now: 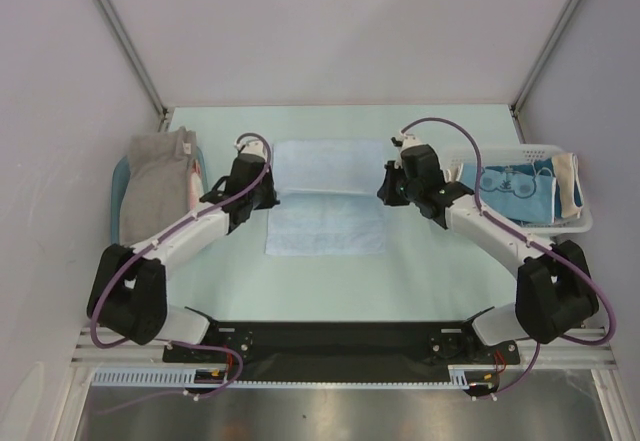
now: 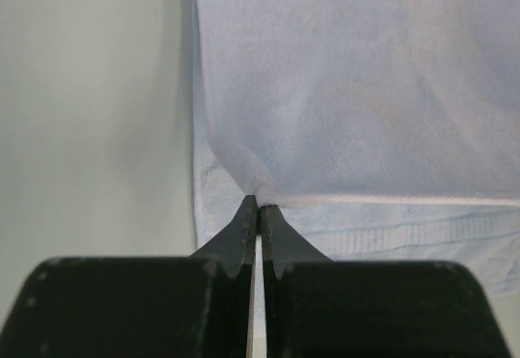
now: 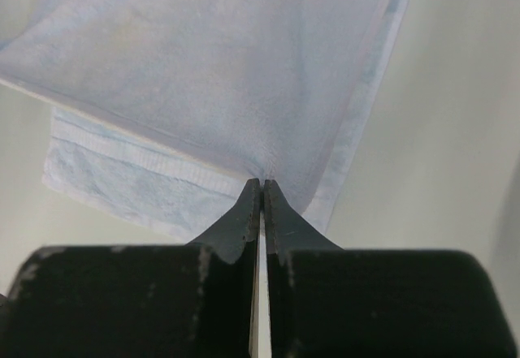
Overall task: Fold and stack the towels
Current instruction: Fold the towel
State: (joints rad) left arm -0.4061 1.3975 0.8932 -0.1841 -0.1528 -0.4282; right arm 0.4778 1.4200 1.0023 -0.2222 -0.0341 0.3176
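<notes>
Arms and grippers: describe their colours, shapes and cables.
The left arm and right arm have white link segments between bulky black joint housings. A purple cable loops along each arm. The left gripper and right gripper are black, each with two flat fingers tapering to thin tips. Both bases sit on a black plate.

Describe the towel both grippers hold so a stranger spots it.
On the table, between the left gripper and right gripper, lies the light blue towel. It is plain, like the grey towel at left but unlike the patterned towel in the basket.
</notes>
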